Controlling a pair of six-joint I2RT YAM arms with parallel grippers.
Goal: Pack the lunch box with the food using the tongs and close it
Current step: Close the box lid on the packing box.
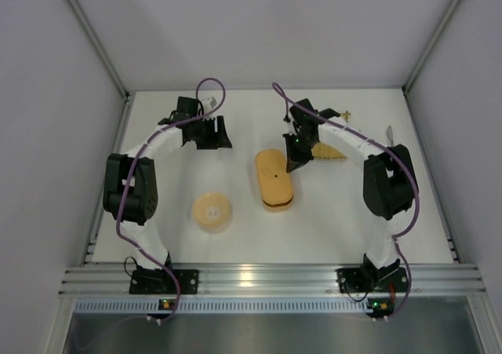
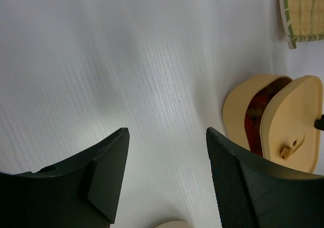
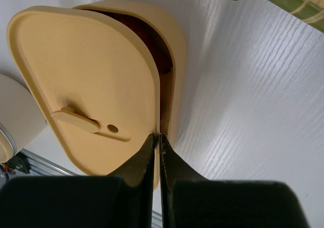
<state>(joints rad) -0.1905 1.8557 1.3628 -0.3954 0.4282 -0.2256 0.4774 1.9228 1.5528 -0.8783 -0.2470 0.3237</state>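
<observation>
Because the lid sits skewed across the lunch box, leaving a gap along one side, my main worry is the closing push. The right gripper has its fingers pressed together, tips against the lid's edge and pinching it. If I drive it sideways from there, I judge the lid could slide off the far rim, or the whole box could skate across the smooth table since nothing braces it. Red food shows in the gap, and a piece standing proud could keep the lid from seating.

The left gripper hangs spread and empty, well apart from the box, so it gives no support.

Counting: one lunch box in the middle of the table, one lid, one round tan tub, one bamboo mat. The food is mostly hidden, so I cannot count the pieces. I cannot pick out the tongs with certainty.
</observation>
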